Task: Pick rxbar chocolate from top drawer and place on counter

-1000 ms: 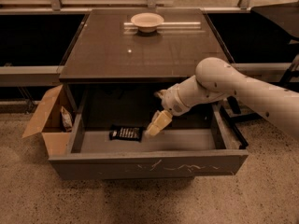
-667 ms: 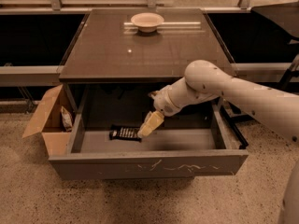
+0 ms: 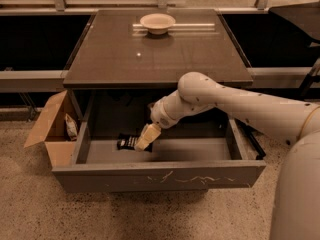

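Observation:
The rxbar chocolate (image 3: 129, 142) is a small flat black wrapper lying on the floor of the open top drawer (image 3: 160, 174), left of its middle. My gripper (image 3: 145, 137) reaches down into the drawer from the right, its pale tip over the right end of the bar. The tip covers part of the wrapper. The counter (image 3: 155, 59) is the dark brown glossy tabletop above the drawer.
A pale bowl (image 3: 157, 23) stands at the back of the counter. An open brown cardboard box (image 3: 52, 129) with a pale snack packet (image 3: 72, 126) stands on the floor to the left of the drawer. My arm (image 3: 240, 106) crosses the drawer's right half.
My gripper has moved left and down inside the drawer, from right of the bar to over its right end. The bar has not moved.

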